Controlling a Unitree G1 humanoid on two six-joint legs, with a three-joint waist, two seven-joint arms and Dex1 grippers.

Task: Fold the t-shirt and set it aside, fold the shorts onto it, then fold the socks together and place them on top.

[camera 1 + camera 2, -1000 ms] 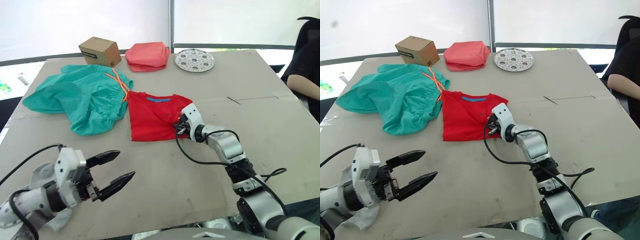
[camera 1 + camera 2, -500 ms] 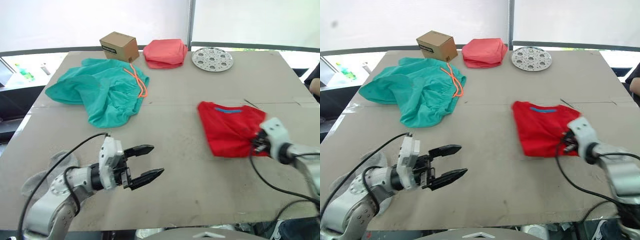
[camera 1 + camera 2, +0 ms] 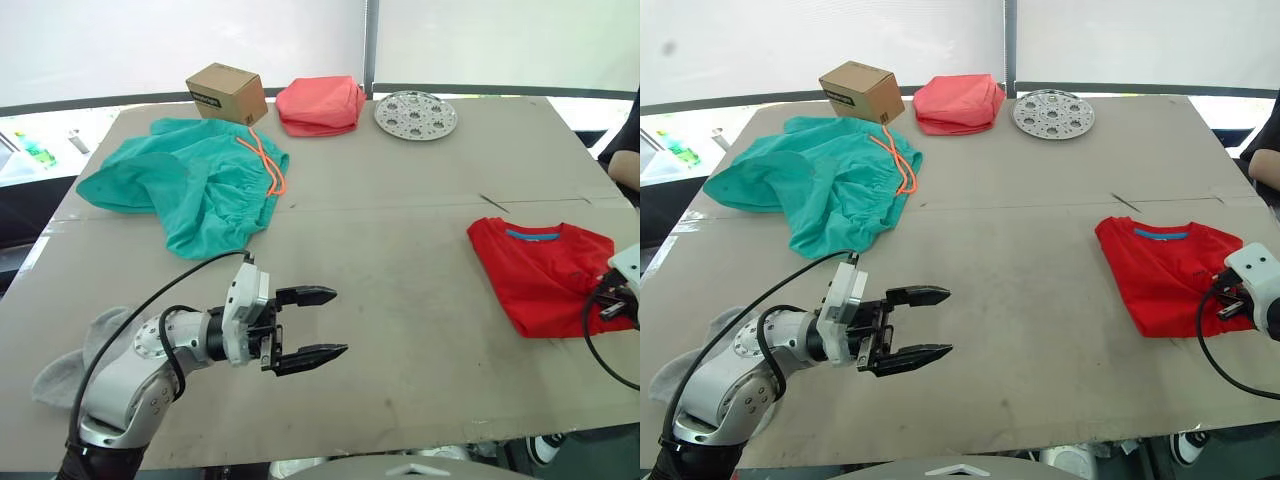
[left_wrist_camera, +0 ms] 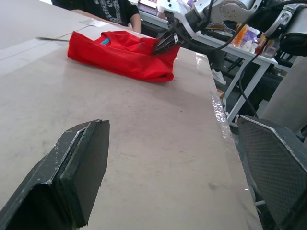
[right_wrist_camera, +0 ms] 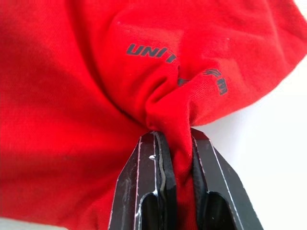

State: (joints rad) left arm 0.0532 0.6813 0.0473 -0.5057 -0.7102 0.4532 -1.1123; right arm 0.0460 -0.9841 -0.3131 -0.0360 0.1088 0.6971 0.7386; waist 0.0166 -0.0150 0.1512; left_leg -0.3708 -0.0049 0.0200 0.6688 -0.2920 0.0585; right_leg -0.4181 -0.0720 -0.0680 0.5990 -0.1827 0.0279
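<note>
Right pincer [image 5: 175,139] clamped on folded t-shirt [image 3: 540,274], left pincer [image 3: 322,323] spread apart above table [image 3: 400,240]

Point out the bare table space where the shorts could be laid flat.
Widest bare patch: mid-table, between the shorts and the t-shirt, ahead of the open left end effector. The back edge is crowded by the box, pink cloth and metal disc.

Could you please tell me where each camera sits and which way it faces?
Left and right eye views: on the head, looking down over the table; both arms show.
Left wrist view: along the open left pincer, toward the t-shirt.
Right wrist view: along the right pincer, shut on the t-shirt.
All views share the t-shirt.
</note>
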